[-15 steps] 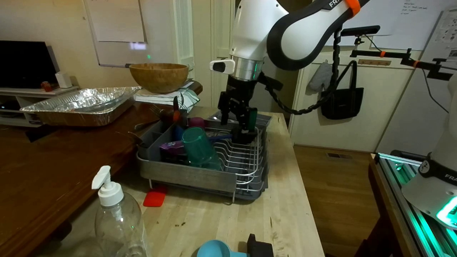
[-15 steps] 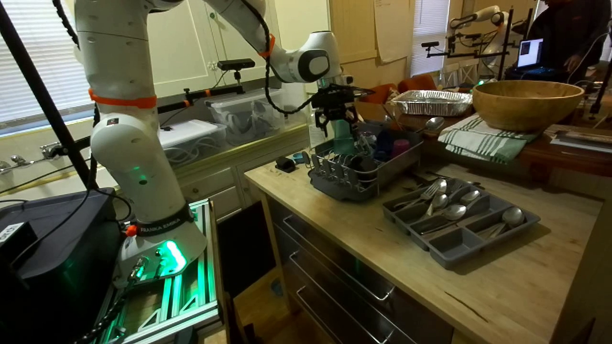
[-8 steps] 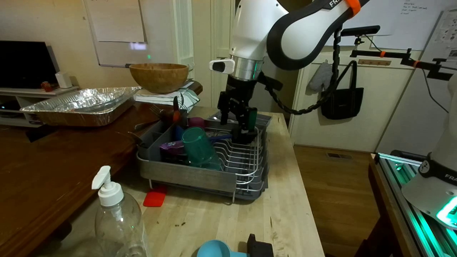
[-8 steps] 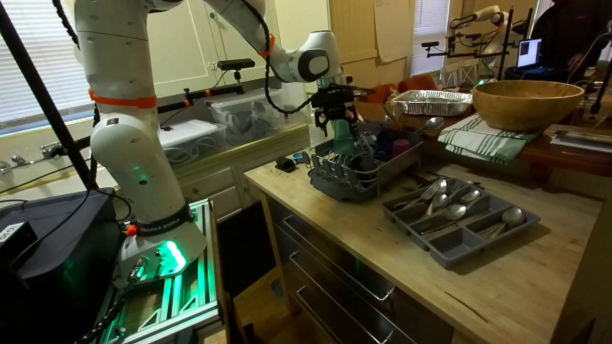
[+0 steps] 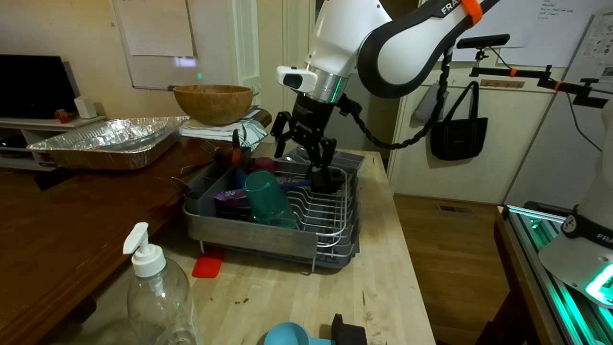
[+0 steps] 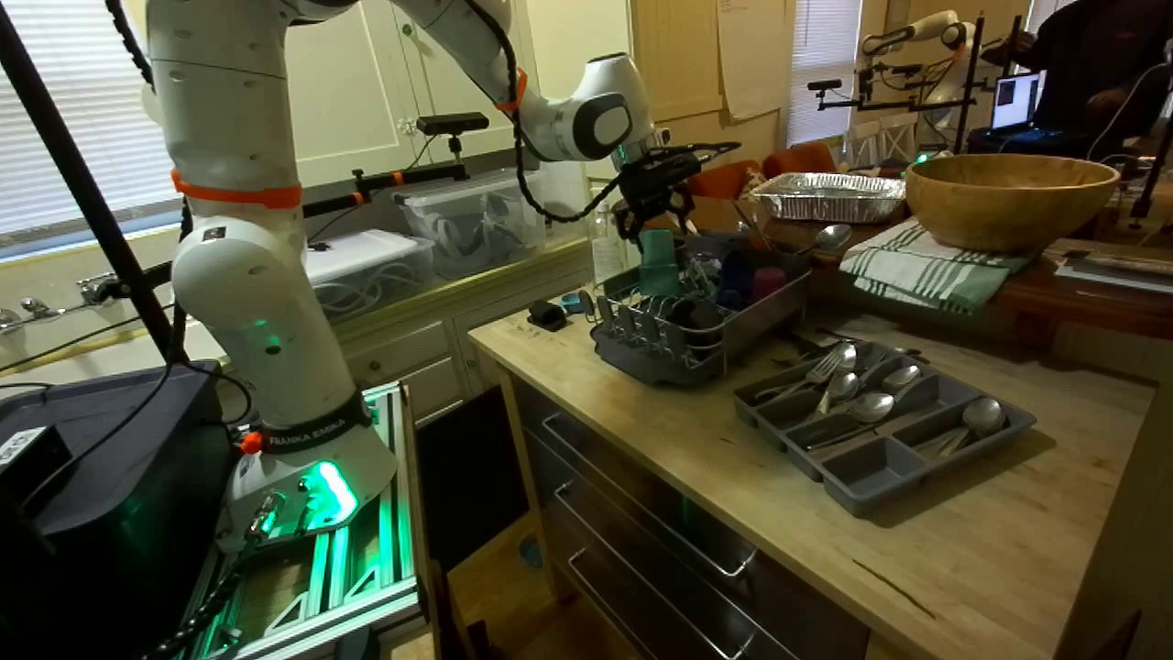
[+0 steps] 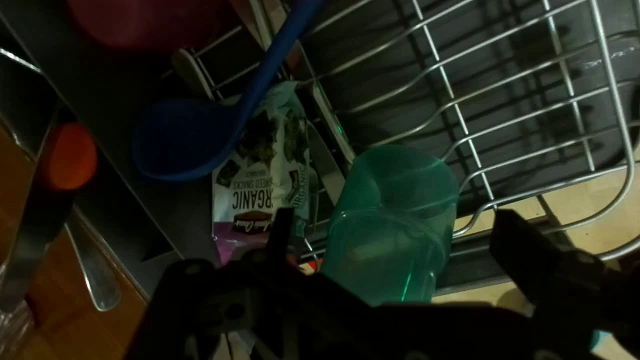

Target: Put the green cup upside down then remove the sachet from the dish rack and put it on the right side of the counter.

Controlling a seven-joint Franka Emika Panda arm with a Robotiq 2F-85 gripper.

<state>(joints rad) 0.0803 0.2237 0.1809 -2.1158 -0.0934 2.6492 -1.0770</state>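
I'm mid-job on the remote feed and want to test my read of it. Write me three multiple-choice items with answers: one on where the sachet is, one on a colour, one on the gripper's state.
1. Where is the sachet?
A in the foil tray
B in the dish rack
C in the cutlery tray

2. What colour is the large spoon that overlaps the sachet in the wrist view?
A orange
B white
C blue

3. How does the gripper stand?
A open
B shut and empty
C shut on something

1 B: the wrist view shows it lying inside the rack, beside the wires.
2 C: its handle and head are blue there.
3 A: its jaws stand wide apart in the wrist view.
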